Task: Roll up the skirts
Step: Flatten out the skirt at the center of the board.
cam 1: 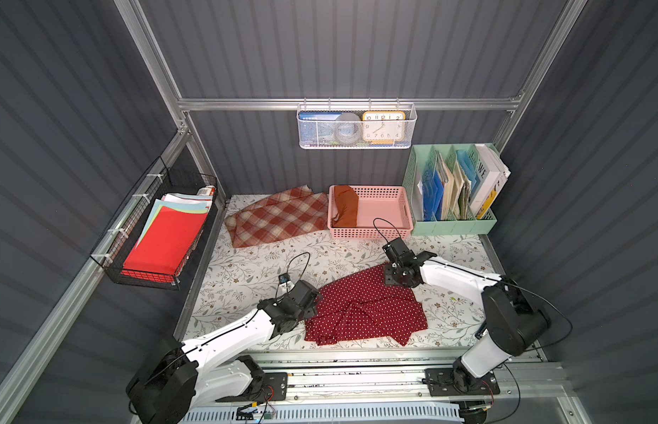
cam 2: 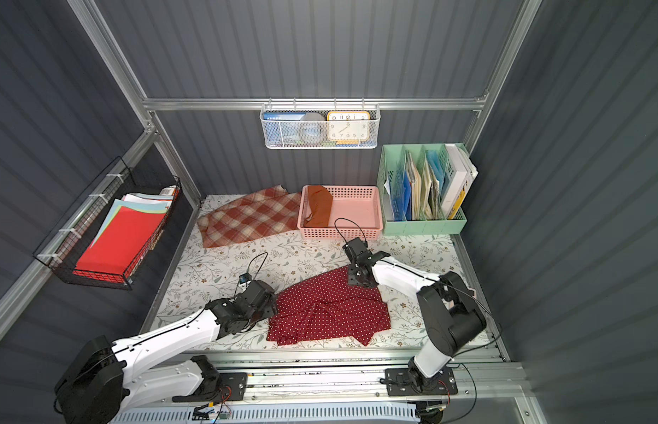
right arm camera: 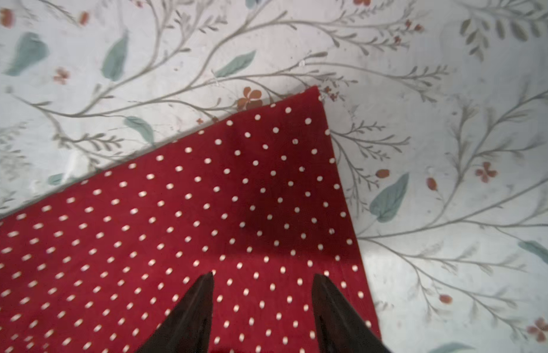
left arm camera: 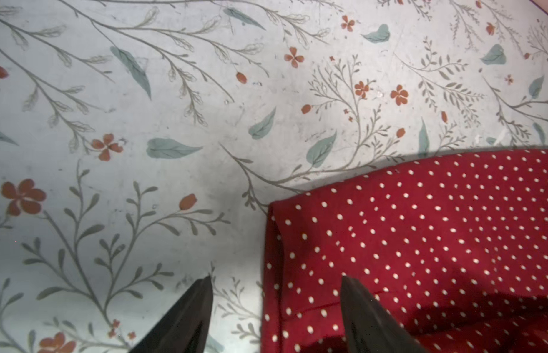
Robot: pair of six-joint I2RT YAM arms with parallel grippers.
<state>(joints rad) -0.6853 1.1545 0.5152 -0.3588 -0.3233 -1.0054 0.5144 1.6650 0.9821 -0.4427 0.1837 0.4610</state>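
A floral-patterned table (cam 1: 246, 264) seen from above, with two white robot arms reaching in from the near edge. The dark red polka-dot skirt (cam 1: 364, 312) lies between them near the front of the table, loosely folded with creases and not rolled. The left tool (left arm camera: 276, 277) hangs at the skirt's left edge with its jaws apart, one finger over the bare table and one over the cloth, grasping nothing. The right tool (right arm camera: 263, 273) hovers over the skirt's far right corner, jaws likewise spread and empty. At the back left, the red-and-cream plaid skirt (cam 1: 279, 216) lies folded flat. Just beside it, the rust-orange skirt (cam 1: 345, 207) sits as a compact bundle at the left end of a pink basket (cam 1: 390, 229). That one looks finished, so roughly a third of the job seems done, with two skirts left to roll. Readable writing is scarce: a clock (cam 1: 384, 126) in a hanging white wire basket shows numerals one to twelve, and a book (cam 1: 483, 172) in the mint file holder shows the large letters "WE".
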